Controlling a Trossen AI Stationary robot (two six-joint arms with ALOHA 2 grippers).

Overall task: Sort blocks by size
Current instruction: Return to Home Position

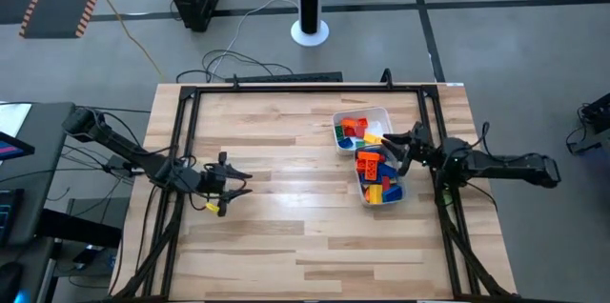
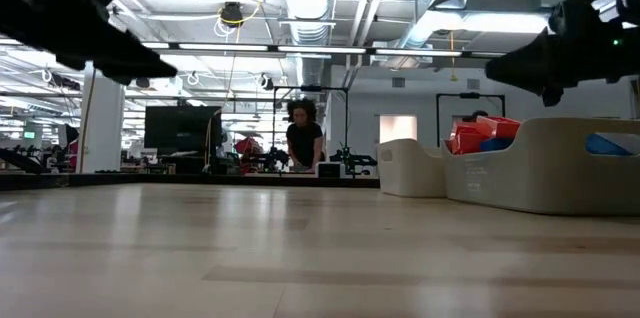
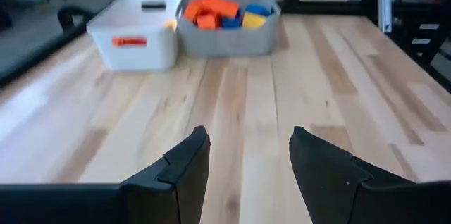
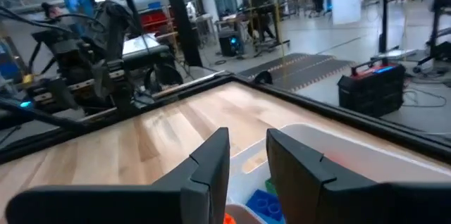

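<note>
— Where are the blocks (image 1: 379, 177)?
— All in the two tubs (image 1: 362, 110), it seems. The right gripper (image 1: 394, 151) is above them, jaws slightly apart, empty. The left gripper (image 1: 246, 183) is spread, empty.
— Next?
— Probably both arms draw back home.

Even overhead light; table (image 1: 305, 208) bright, shadows soft. Low view: ceiling strip lights (image 2: 300, 50) glare, arms (image 2: 85, 23) backlit to silhouettes
</note>
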